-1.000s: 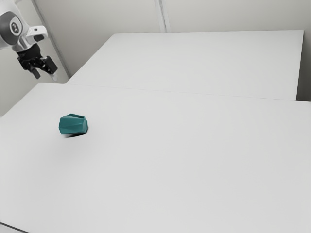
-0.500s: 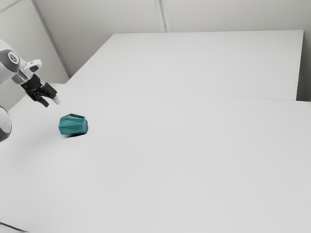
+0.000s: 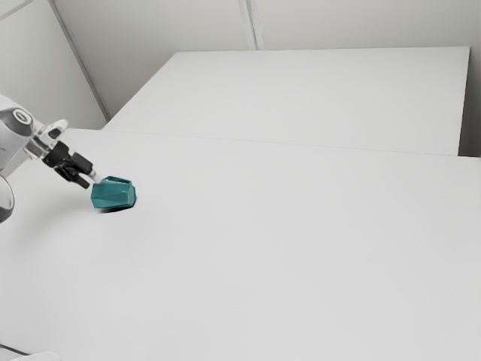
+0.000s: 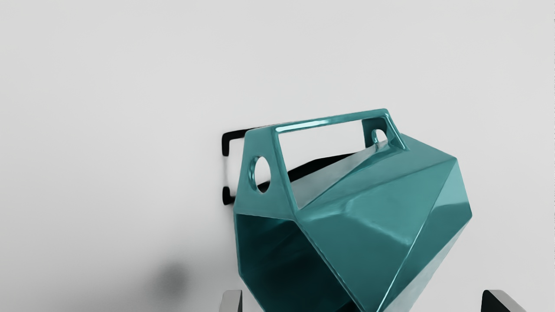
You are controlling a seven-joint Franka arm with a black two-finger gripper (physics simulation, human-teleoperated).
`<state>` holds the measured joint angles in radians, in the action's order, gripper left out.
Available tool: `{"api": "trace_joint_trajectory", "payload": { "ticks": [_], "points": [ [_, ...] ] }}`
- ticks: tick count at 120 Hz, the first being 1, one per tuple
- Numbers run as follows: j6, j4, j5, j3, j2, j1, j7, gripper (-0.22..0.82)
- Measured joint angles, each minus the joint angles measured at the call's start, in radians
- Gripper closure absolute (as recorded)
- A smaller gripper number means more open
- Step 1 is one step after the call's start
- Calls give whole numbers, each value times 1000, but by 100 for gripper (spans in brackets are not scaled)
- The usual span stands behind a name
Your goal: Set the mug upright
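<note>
- Reaching in from the exterior view's left, a black gripper (image 3: 91, 181) hangs at the mug, its fingers (image 4: 232, 302) spread apart and clamped on nothing. Whether either one brushes the mug, I cannot tell.
- The wrist view shows part of the mug between the two fingers, a placing that would suit taking hold of the body near its mouth.
- The mug (image 3: 113, 194), teal and faceted like a cut gem, lies on its side on the table (image 3: 301, 248), near the far corner at the exterior view's left. Its dark mouth (image 4: 290, 260) faces the arm; its closed end points toward the exterior view's right.
- The handle (image 4: 334, 120) sticks out from the side, an angular loop with round holes. Lying this way, the mug does not meet the task; it likely needs a firm hold, then a turn that brings the mouth up. Slick, slanting facets could let it slip or roll.
- The table is plain, smooth and pale, with a black shadow (image 3: 116, 211) hugging the mug.
- Past the table's far edge, a second pale surface (image 3: 323, 98) stretches back. Behind stand light grey walls (image 3: 150, 37), one with an upright strip (image 3: 252, 26).
- The white and grey arm (image 3: 13, 139) crosses the table's edge at the exterior view's left.
</note>
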<state>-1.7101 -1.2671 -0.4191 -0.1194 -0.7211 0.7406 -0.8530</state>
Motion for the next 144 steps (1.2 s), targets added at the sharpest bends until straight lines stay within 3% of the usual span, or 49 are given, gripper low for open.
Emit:
{"api": "trace_joint_trajectory", "payload": {
  "ticks": [43,57,92,122,144],
  "points": [
    [18,-5,-138,1,-45,20,-45,0],
    [30,-5,-177,0,-47,23,-54,5],
    [69,-22,-262,1,-47,39,-63,29],
    [107,-29,-291,1,-47,48,-57,59],
    [128,-28,-311,1,-44,50,-53,70]
  ]
}}
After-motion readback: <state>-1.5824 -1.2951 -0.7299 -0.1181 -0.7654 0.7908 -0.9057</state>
